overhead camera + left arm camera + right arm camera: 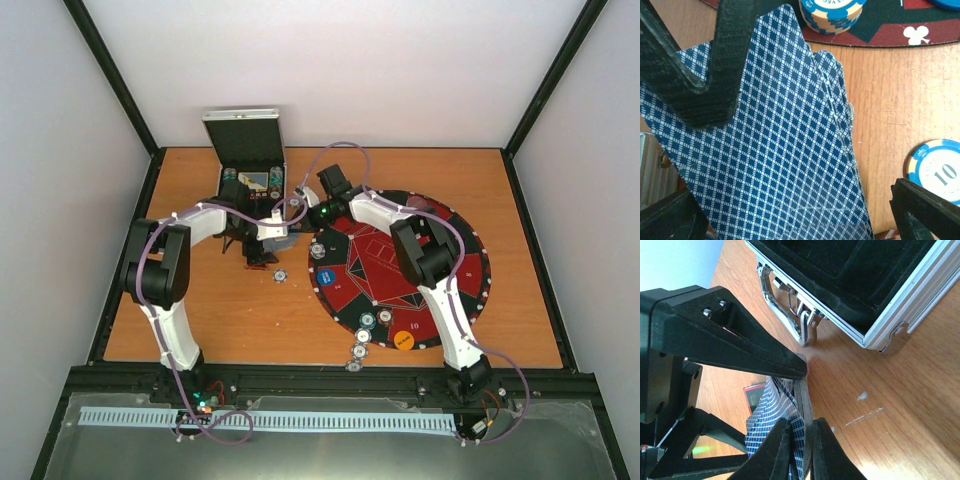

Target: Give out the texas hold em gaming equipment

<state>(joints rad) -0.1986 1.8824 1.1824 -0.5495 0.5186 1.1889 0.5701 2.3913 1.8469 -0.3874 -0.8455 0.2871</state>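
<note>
Your right end effector (804, 429) is pinched shut on the fanned playing cards (780, 150), which lie between the spread-wide jaws of your left end effector (815, 150), just beside the mat (880, 31) above the bench (890, 100).

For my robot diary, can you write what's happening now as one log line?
left gripper: open over playing cards | right gripper: shut on playing cards | poker chip: on table beside cards

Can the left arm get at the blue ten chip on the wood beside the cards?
Probably yes: the left gripper is open, and the blue ten chip lies on bare wood close by, clear of the cards the right gripper pinches.
</note>
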